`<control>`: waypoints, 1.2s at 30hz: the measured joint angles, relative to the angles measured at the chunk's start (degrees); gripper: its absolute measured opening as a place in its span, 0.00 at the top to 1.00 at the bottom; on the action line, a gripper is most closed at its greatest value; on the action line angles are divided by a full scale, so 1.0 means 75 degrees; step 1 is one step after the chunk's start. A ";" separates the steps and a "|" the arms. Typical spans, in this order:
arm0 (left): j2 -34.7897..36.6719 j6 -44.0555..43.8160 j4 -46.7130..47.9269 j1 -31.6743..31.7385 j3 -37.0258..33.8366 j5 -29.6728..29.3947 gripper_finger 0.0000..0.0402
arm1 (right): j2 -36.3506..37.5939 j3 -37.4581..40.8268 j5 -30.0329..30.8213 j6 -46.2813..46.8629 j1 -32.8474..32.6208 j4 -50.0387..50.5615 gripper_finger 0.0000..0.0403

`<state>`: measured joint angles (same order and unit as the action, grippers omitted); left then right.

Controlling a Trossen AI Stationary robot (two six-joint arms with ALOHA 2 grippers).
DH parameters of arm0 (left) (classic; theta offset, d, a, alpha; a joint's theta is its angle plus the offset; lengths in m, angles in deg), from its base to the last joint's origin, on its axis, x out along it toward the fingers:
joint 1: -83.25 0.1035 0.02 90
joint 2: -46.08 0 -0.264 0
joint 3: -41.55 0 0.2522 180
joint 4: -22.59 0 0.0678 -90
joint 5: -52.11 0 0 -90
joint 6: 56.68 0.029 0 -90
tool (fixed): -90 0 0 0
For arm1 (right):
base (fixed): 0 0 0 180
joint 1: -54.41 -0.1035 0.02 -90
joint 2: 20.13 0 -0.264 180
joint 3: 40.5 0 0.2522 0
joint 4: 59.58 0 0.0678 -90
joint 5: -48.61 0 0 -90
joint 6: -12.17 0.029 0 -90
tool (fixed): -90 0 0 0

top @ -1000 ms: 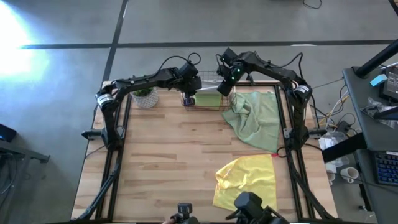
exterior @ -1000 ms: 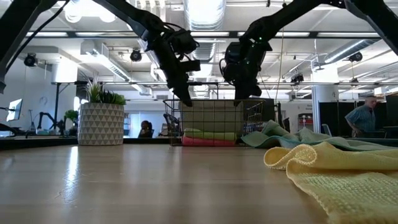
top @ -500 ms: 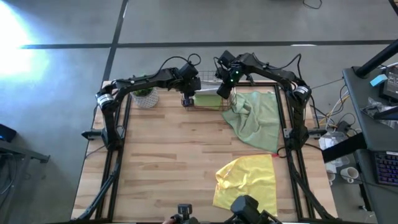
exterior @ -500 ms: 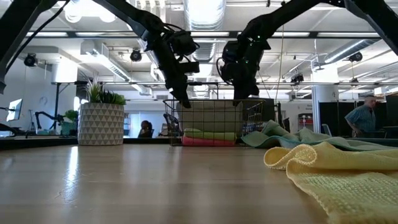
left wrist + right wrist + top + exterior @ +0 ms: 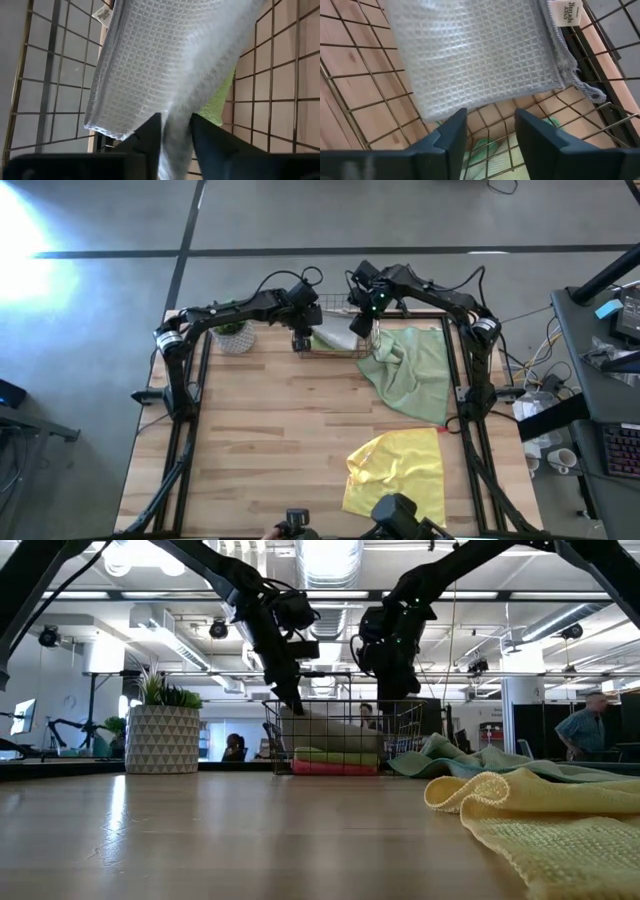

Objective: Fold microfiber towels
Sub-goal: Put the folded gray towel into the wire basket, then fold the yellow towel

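Wooden table, wire basket, grey towel between left claw and right claw, both released.

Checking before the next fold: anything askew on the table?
The yellow towel lies crumpled by the near table edge, and the sage towel lies bunched beside the basket. The grey towel sits inside the basket, folded.

Waffle-weave grey towel, yellow towel, sage towel.
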<state>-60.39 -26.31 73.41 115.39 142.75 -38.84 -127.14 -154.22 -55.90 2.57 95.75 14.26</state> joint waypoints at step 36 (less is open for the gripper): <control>0.3009 -0.2210 0.0798 -0.0882 -0.1154 -0.0256 0.54 | 0.2477 0.1126 -0.0059 0.2903 -0.2135 0.1184 0.65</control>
<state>-37.82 -42.88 79.39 108.78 134.10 -40.76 -108.56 -145.77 -56.34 24.34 79.74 23.14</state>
